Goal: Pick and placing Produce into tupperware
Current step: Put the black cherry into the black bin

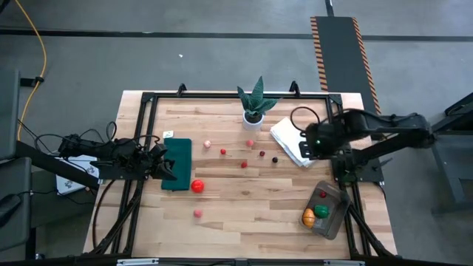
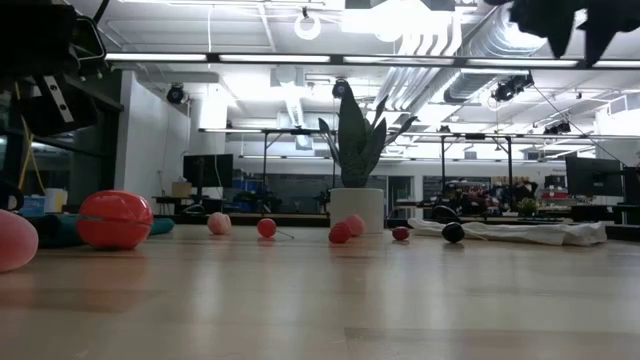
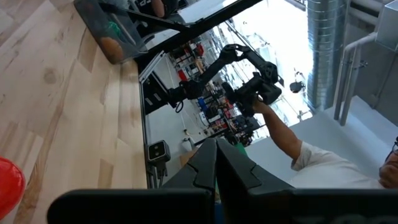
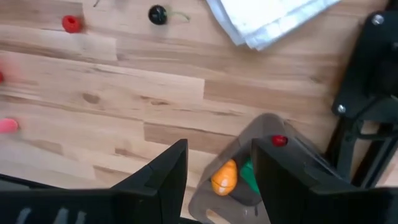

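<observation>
The right gripper (image 1: 309, 144), jaws apart and empty, hovers over the cloth (image 1: 290, 140); the dark berry (image 1: 274, 159) lies nearest, at its eight o'clock. The left gripper (image 1: 164, 164) rests shut.

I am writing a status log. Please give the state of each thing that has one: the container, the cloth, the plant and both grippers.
Tupperware: lidless, holding an orange, a green and a small red piece.
Cloth: folded, flat on the table.
Plant: upright in its pot.
Left gripper: shut, empty.
Right gripper: open, empty, above the cloth.
</observation>
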Robot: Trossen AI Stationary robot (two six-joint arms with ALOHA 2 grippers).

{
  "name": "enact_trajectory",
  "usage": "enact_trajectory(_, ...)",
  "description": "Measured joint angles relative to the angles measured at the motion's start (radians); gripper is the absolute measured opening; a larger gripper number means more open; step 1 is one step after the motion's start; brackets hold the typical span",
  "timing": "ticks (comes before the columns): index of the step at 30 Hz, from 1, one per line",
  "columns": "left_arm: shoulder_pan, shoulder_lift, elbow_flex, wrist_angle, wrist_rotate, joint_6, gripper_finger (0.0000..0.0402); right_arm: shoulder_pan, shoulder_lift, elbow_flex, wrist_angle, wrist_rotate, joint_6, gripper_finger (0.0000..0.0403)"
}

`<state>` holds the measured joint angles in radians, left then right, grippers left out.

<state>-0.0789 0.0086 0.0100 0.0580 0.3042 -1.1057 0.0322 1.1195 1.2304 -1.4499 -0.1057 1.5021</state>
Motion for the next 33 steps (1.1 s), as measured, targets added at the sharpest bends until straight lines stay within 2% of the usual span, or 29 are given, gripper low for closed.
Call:
enact_trajectory(17,0.000,0.000,0.000,0.000,0.002,0.000,0.0001,-0.202,0.148,0.005,0.066,-0.068,-0.295,0.0167)
enact_trajectory(28,0.000,0.000,0.000,0.000,0.002,0.000,0.0001,-0.308,0.331,0.203,0.025,-0.004,-0.519,0.0167)
enact_trajectory(33,0.000,0.000,0.000,0.000,-0.001,0.011,0.0001,-0.328,0.405,0.232,0.026,0.007,-0.590,0.0167)
